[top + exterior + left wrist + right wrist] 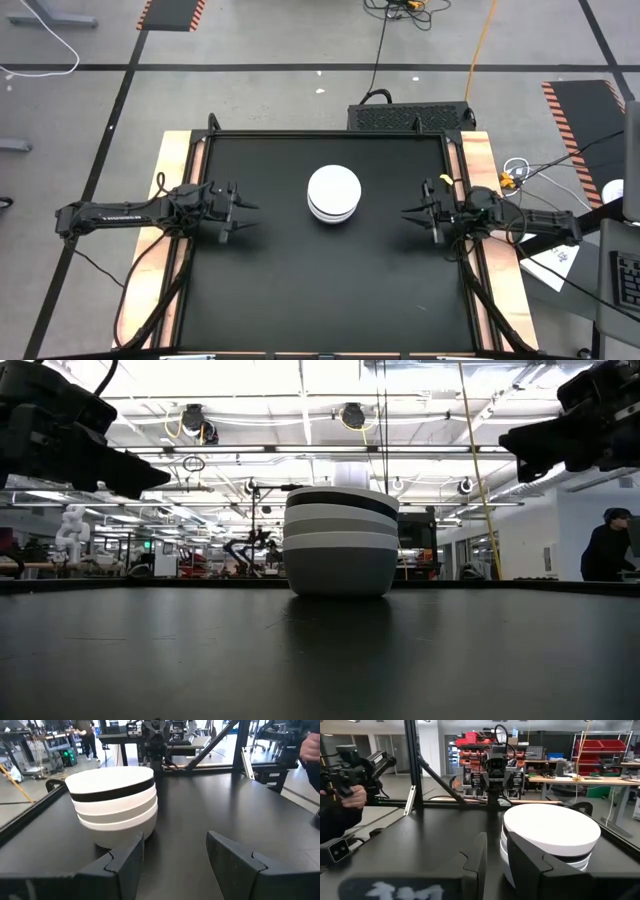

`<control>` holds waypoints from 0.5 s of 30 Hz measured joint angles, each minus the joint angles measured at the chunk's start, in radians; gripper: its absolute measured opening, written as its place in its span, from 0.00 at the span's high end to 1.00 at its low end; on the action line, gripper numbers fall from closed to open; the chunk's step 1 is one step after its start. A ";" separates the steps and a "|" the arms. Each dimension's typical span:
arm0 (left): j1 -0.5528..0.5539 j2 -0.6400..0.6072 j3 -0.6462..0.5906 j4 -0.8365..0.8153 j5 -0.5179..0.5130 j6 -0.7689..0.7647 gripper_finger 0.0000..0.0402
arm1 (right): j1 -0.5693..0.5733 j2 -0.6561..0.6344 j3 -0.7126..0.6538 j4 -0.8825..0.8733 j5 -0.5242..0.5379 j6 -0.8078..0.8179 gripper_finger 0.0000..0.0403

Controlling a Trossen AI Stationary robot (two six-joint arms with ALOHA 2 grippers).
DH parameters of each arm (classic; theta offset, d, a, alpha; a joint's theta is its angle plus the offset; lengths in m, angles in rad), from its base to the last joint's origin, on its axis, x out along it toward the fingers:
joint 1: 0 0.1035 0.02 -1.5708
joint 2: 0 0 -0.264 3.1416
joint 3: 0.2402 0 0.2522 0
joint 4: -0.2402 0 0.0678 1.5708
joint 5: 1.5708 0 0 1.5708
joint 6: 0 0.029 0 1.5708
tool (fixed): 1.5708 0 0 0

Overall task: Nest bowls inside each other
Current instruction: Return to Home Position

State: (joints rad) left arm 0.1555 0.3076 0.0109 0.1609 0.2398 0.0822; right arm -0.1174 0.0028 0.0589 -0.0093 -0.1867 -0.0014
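Note:
The bowls stand as one nested stack (333, 193) at the middle of the black table, its bottom bowl resting on the tabletop. In the low view the stack (340, 545) shows a grey bowl at the bottom, pale rims above it, a black rim and a white top. My left gripper (248, 216) hovers open left of the stack, pointing at it; the left wrist view shows the stack (114, 802) just past its fingers (126, 862). My right gripper (412, 218) hovers open on the right, also pointing at the stack (550, 842).
The black table top (300, 290) has a raised frame (325, 133) along its edges, with wooden strips (170, 170) outside it. A person (605, 550) stands in the room behind the table, and a hand holding a device (347, 790) shows beyond the table edge.

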 joint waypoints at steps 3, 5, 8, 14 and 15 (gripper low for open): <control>0.000 0.000 0.000 0.000 -0.001 -0.004 0.46 | 0.004 0.000 0.000 -0.004 0.000 0.000 0.84; 0.000 0.000 0.000 -0.002 -0.001 -0.002 0.46 | 0.004 0.000 0.000 -0.006 0.001 0.000 0.84; 0.000 0.000 0.000 0.004 -0.002 0.002 0.46 | 0.005 0.000 0.000 -0.008 0.000 0.013 0.84; 0.000 0.000 0.000 -0.002 0.000 0.039 0.74 | 0.005 0.000 -0.001 -0.014 0.001 0.003 0.87; 0.000 0.000 0.000 -0.006 0.002 0.047 0.83 | 0.005 0.000 -0.001 -0.015 0.000 -0.006 0.89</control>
State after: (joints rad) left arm 0.1551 0.3077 0.0109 0.1546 0.2418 0.1291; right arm -0.1127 0.0032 0.0578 -0.0241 -0.1863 -0.0071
